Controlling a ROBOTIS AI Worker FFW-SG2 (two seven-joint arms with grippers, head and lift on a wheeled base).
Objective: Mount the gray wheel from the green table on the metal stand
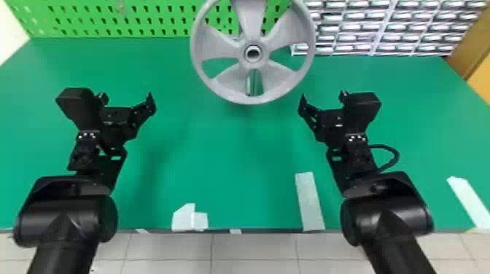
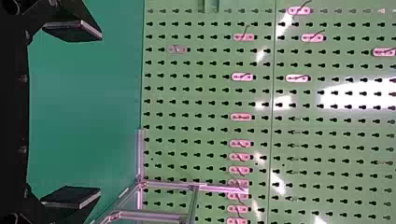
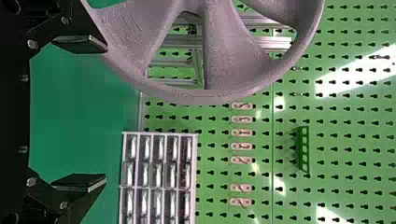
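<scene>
In the head view, the left gripper (image 1: 125,98) stands open over the green table (image 1: 218,156), left of the gray wheel (image 1: 223,46). The right gripper (image 1: 323,97) is open too, to the wheel's right; neither touches it. The wheel is held up above the table at the top centre, its face and hub toward me, with metal of the stand (image 1: 249,84) visible between its lower spokes. In the left wrist view the left gripper (image 2: 72,114) has nothing between its fingers; bars of the metal stand (image 2: 154,215) lie beyond. The right wrist view has the right gripper (image 3: 80,113) beside the wheel (image 3: 219,49).
A green pegboard (image 1: 109,18) rises behind the table. At the back right is a rack of small drawers (image 1: 375,32), seen also as a rack (image 3: 158,187) in the right wrist view. Pale tape strips (image 1: 309,202) lie near the table's front edge.
</scene>
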